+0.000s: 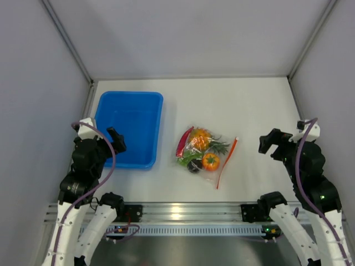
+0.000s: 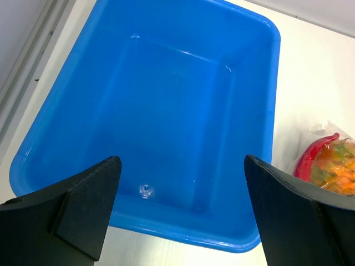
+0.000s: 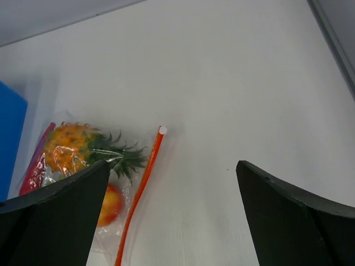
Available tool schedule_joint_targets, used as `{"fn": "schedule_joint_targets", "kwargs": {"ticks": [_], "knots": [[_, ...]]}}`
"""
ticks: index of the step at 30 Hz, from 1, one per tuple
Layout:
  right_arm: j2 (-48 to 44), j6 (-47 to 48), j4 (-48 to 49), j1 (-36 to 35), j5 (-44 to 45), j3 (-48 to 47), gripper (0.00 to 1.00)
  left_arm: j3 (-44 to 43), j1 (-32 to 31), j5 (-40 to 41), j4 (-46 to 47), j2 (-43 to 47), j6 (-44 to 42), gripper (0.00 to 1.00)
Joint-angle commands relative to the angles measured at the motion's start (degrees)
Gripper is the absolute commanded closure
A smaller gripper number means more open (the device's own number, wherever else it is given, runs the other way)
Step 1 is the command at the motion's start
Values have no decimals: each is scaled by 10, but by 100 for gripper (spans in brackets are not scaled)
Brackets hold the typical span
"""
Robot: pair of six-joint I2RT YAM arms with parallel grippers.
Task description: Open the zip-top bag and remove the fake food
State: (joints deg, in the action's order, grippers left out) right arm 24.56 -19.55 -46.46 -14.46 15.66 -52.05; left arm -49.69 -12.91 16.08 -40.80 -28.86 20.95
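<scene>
The zip-top bag lies flat on the white table between the arms, its orange-red zip strip along the right edge. Inside it is the fake food: a red chili, an orange pineapple-like piece with green leaves, a round orange piece and a dark piece. My left gripper hangs open over the blue tray's near end, left of the bag. My right gripper is open, right of the bag, and its wrist view shows the zip strip and pineapple piece ahead. Neither gripper touches the bag.
A blue rectangular tray with nothing in it sits left of the bag; the left wrist view looks into the tray, with the chili at the right edge. Grey walls enclose the table on three sides. An aluminium rail runs along the near edge.
</scene>
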Motion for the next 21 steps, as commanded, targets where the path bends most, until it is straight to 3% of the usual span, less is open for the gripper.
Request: {"fn": "schedule_joint_targets", "kwargs": {"ticks": [1,8,15,21], "knots": [[2,-2,22,5,-5,1,1,3,-4,7,20,6,5,2],[-21,-31,86,5,-82,62,1,3,-5,5,19,7,5,2],[-13,-161,181,6,-150,190,0,4,-15,6,20,8,5,2],[-16,-241,312,6,-208,311,11,5,-19,-1,20,6,6,2]]}}
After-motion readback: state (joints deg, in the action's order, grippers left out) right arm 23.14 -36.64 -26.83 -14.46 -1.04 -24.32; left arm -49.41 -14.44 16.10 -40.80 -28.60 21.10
